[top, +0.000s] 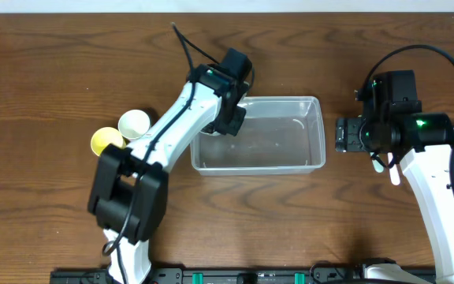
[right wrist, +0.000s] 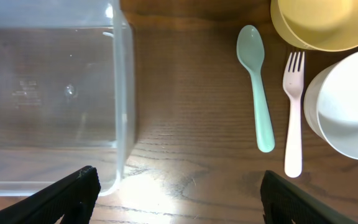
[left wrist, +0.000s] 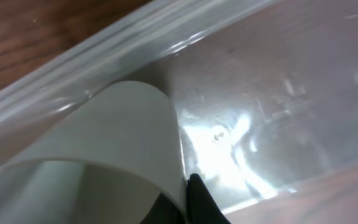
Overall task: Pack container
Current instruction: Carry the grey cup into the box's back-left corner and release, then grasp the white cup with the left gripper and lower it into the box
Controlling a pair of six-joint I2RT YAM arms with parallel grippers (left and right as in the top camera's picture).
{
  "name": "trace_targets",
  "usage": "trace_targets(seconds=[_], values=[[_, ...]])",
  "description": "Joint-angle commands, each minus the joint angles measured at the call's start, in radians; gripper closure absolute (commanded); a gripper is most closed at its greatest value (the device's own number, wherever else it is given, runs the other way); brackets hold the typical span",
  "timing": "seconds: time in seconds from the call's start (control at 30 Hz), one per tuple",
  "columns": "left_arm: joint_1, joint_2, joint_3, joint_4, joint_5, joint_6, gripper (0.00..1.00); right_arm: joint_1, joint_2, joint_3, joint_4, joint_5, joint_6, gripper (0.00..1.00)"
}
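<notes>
Holding a white cup [left wrist: 104,143] inside the container [top: 319,134], at its far-left corner, pinching it with the left pincer [top: 231,118]. Hovering the right pincer [right wrist: 179,199] spread and empty, just right of the container. Noting the container mid-worktop [top: 53,63], otherwise bare inside. Judging packing as barely beginning, leaving unpacked a yellow cup [top: 106,140] and a second white cup [top: 135,123] left of the container, and a spoon [right wrist: 257,87], a fork [right wrist: 294,112], a yellow bowl [right wrist: 322,22] and a white bowl [right wrist: 347,106] right of it.

Container [top: 286,146]: middle and right of its floor open from above; far left corner blocked by left gripper [top: 231,120] and the white cup [left wrist: 104,137] it holds. Bare table [right wrist: 185,93] strip beside the right wall, bounded by spoon [right wrist: 257,87], fork [right wrist: 294,112], yellow bowl [right wrist: 328,22] and white bowl [right wrist: 347,106]
</notes>
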Motion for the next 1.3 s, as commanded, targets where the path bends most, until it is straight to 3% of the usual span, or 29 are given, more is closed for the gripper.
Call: trace_targets(seconds=[0.0, 0.27, 0.33, 0.43, 0.77, 0.9, 1.03, 1.27], values=[[0.003, 0.031, -0.002, 0.006, -0.094, 0.033, 0.94, -0.011, 0.005, 0.012, -0.002, 0.007, 0.011, 0.16], [0.003, 0.045, -0.002, 0.027, -0.163, 0.074, 0.93, -0.011, 0.005, 0.012, -0.006, 0.007, 0.011, 0.15], [0.003, 0.045, -0.002, 0.027, -0.163, 0.074, 0.85, -0.011, 0.005, 0.012, -0.008, 0.007, 0.011, 0.16], [0.002, 0.042, 0.0, 0.026, -0.163, 0.074, 0.54, -0.011, 0.005, 0.012, -0.012, 0.007, 0.011, 0.15], [0.024, -0.112, 0.185, -0.13, -0.167, 0.063, 0.38, -0.011, 0.005, 0.012, -0.013, 0.007, 0.011, 0.15], [0.118, -0.238, 0.211, -0.135, -0.167, 0.026, 0.23, -0.011, 0.005, 0.012, -0.012, 0.007, 0.011, 0.15], [0.276, -0.3, 0.211, -0.167, -0.145, -0.033, 0.2, -0.011, 0.005, 0.012, -0.011, 0.007, 0.011, 0.14], [0.485, -0.218, 0.129, -0.188, 0.076, -0.112, 0.2, -0.011, 0.005, 0.012, -0.009, 0.007, 0.011, 0.14]])
